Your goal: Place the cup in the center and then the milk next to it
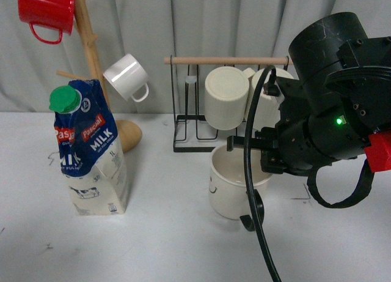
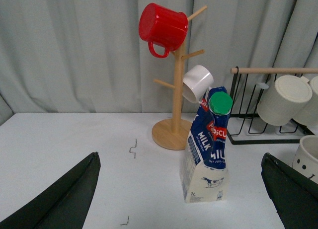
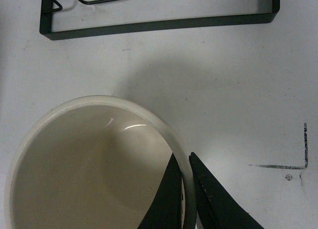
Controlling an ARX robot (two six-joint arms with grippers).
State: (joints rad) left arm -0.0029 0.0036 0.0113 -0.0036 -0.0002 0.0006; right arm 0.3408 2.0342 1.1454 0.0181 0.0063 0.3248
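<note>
Near table centre, cup (image 1: 235, 184) upright, mouth up, right hand (image 3: 187, 201) pinching its rim, left hand (image 2: 179, 199) spread wide.

Milk carton (image 1: 91, 148), well left of the right gripper (image 3: 187, 189): red label reads "Pascual", white lettering "MILK" on blue. Smaller print below it too small to read. No other legible text.
</note>
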